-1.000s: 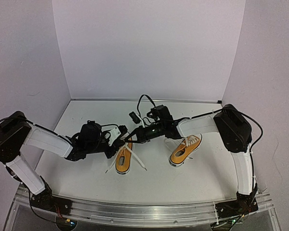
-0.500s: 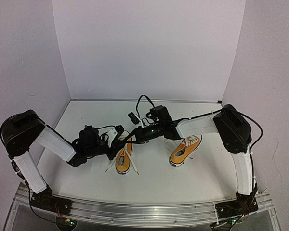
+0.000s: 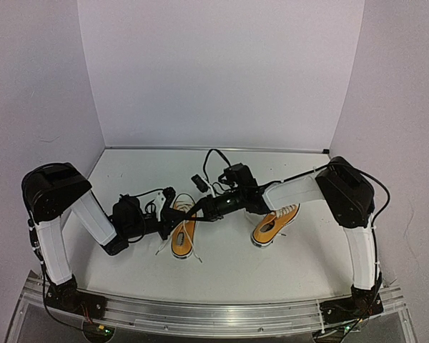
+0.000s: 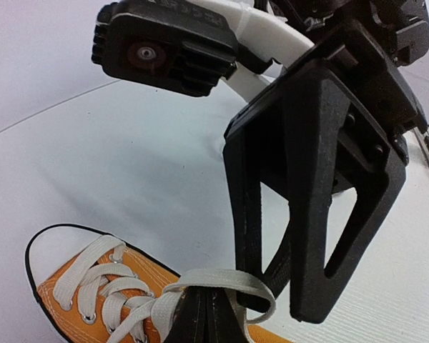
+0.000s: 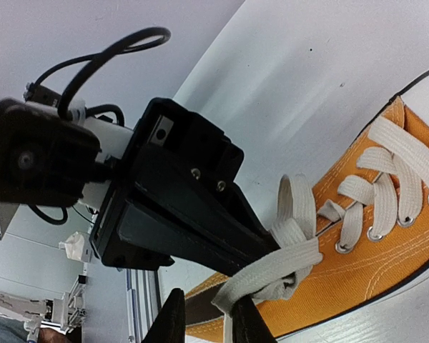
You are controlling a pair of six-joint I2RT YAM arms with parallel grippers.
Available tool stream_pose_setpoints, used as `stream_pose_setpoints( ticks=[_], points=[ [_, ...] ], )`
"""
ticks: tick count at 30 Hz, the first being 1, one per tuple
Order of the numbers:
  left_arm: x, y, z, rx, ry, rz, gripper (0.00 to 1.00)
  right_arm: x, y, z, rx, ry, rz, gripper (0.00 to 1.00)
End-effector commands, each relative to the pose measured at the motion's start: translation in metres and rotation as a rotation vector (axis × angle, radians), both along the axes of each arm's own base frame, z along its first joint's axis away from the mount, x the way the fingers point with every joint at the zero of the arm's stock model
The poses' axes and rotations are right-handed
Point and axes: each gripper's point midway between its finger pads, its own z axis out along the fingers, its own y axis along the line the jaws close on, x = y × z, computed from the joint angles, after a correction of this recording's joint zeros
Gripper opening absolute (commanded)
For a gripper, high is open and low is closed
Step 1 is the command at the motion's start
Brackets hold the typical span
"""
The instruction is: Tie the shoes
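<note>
White bench (image 3: pixel 286 268): left shoe (image 3: pixel 184 241) under both arms, right shoe (image 3: pixel 275 223) beside. Left fingers (image 4: pixel 191 323) pinch its lace (image 4: pixel 222 279); right fingers (image 5: pixel 173 318) slightly parted around it. Lace looks limp and slippy, so you should grab the loop mid-strand.

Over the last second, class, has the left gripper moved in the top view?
Yes. Measured against the left shoe, which stayed put, the left gripper has drawn back toward the near edge of the table and slightly to the left.
</note>
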Motion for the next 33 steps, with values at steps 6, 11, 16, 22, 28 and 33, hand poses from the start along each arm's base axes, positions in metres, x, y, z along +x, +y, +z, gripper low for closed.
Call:
stream_pose_setpoints(
  ticks=[6,11,16,22,28,33],
  points=[
    [-0.002,-0.003,0.021,-0.086,-0.071,-0.036,0.00,0.023,-0.030,0.056,0.070,-0.077,-0.089,0.30],
    [-0.002,-0.004,0.020,-0.088,-0.073,-0.043,0.00,0.035,-0.031,0.028,0.023,-0.023,-0.133,0.30],
    [-0.002,-0.004,0.020,-0.088,-0.072,-0.045,0.00,0.038,-0.024,0.011,0.003,0.011,-0.138,0.26],
    [-0.003,-0.004,0.020,-0.087,-0.070,-0.049,0.00,0.029,-0.013,0.000,-0.006,0.029,-0.107,0.25],
    [-0.003,-0.005,0.018,-0.085,-0.066,-0.056,0.00,0.029,-0.008,0.000,0.000,0.026,-0.100,0.24],
    [-0.003,-0.007,0.018,-0.085,-0.064,-0.064,0.00,0.028,0.000,0.003,0.010,0.025,-0.087,0.24]
  ],
)
